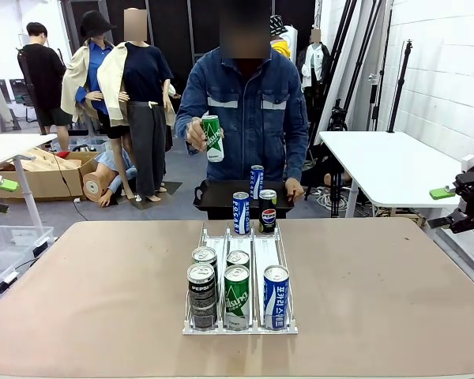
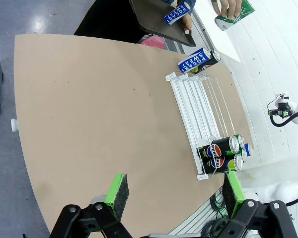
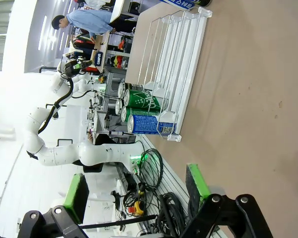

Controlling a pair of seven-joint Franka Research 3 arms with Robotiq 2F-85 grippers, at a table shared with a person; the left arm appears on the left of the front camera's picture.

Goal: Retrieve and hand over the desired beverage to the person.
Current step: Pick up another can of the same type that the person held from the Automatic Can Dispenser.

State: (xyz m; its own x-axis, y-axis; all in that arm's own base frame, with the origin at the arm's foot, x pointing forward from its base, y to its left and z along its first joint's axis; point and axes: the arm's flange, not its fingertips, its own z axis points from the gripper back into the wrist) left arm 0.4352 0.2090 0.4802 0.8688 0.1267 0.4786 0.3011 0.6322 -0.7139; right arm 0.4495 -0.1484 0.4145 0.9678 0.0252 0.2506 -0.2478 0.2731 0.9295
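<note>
The person (image 1: pixel 245 103) stands at the far side and holds a green can (image 1: pixel 212 138) in one hand and a black tray (image 1: pixel 217 196) in the other; a blue can (image 1: pixel 257 180) stands on the tray. A white rack (image 1: pixel 257 237) in mid-table holds several cans at its near end: black Pepsi (image 1: pixel 201 284), green (image 1: pixel 236 296), blue (image 1: pixel 276 296). A blue can (image 1: pixel 241 213) and a Pepsi can (image 1: pixel 268 210) stand at its far end. My left gripper (image 2: pixel 175 193) hangs open, high up, off the table's left edge. My right gripper (image 3: pixel 136 191) is open too, off the right edge.
The brown table (image 1: pixel 379 276) is bare on both sides of the rack. A white table (image 1: pixel 387 166) stands at the back right. Cardboard boxes (image 1: pixel 43 174) and a clear bin (image 1: pixel 8 245) sit to the left.
</note>
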